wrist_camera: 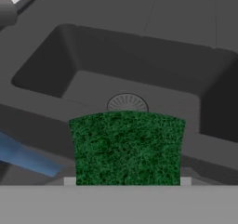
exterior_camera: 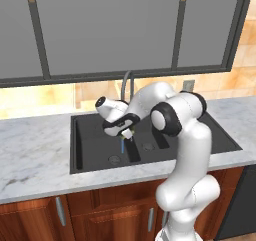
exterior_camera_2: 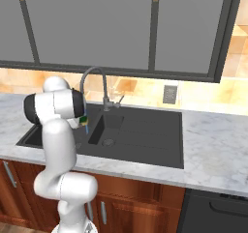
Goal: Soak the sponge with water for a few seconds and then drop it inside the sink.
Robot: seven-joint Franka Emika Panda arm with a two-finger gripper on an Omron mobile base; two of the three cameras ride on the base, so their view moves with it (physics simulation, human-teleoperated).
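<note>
The pincer [exterior_camera: 128, 133] hangs over the middle of the dark double-basin sink [exterior_camera: 90, 160], pinching the sponge [wrist_camera: 127, 146]. In the hand view the sponge's green scrub face fills the lower middle of the frame, with a round drain [wrist_camera: 127, 102] showing just above its top edge. A pale yellow-green bit of the sponge peeks out under the wrist in the left base view, at frame centre.

The water [exterior_camera: 122, 145] falls as a thin blue line just below and slightly left of the pincer in that view. In the hand view it shows as a blue streak at lower left, beside the sponge and seemingly not on it. The gooseneck faucet [exterior_camera_2: 92, 82] arches over the same spot.

The step in hand looks like the soak. To do it well, nudge the sponge sideways until the stream lands squarely on it, hold steady for a few seconds, then let go over a basin, away from the marble tabletop [exterior_camera: 35, 155].
</note>
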